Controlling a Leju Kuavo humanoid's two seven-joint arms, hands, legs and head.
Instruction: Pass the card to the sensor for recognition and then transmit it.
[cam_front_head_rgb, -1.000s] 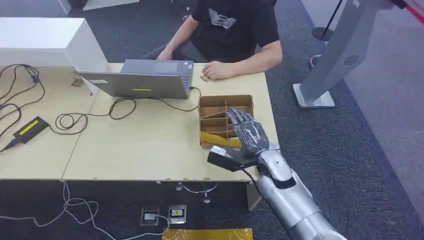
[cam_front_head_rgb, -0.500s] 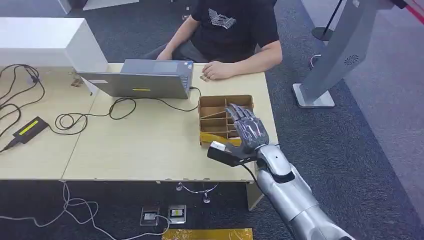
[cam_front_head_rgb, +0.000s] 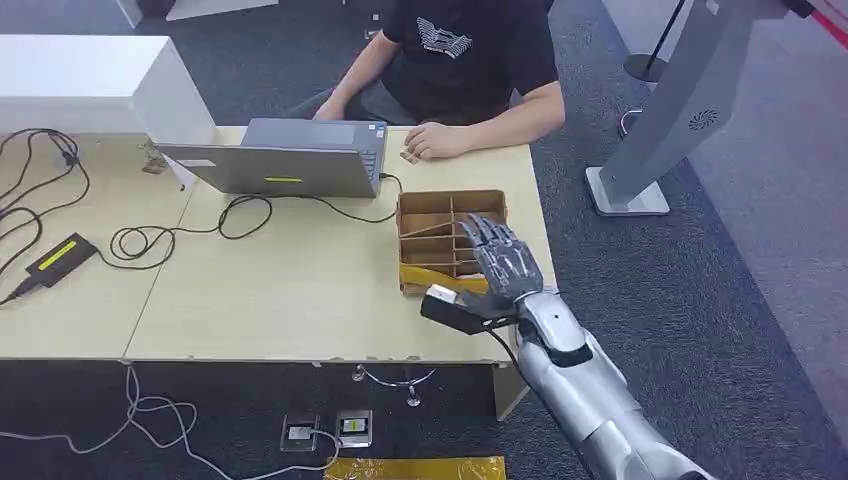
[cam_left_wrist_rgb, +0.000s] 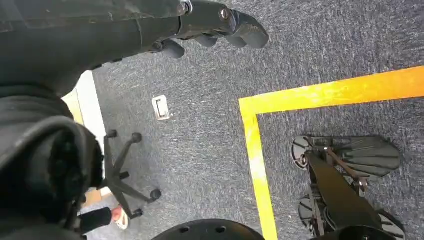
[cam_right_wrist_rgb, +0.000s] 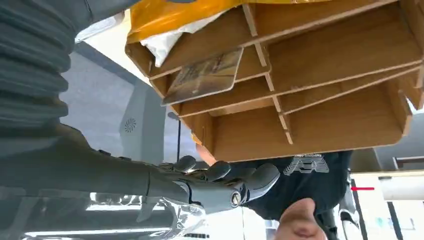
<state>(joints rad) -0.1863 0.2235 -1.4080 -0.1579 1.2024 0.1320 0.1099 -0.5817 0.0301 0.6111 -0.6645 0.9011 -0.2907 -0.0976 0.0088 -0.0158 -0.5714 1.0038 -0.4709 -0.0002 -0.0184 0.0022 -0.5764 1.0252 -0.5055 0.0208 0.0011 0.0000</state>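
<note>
Card (cam_right_wrist_rgb: 204, 76) stands tilted in a slot of the box (cam_front_head_rgb: 425, 212) on the bench (cam_front_head_rgb: 290, 290) — not yet taken. Right robot hand (cam_front_head_rgb: 505, 265) hovers over the box, fingers spread, holding nothing — best to lower straight onto that slot and pinch the card's free edge.

A silver metal right arm (cam_front_head_rgb: 590, 400) with a dark jointed right hand (cam_front_head_rgb: 505, 270), grey ribbed wrist cover (cam_right_wrist_rgb: 30, 55) and thin black cable (cam_front_head_rgb: 500, 350) alongside the forearm.
</note>
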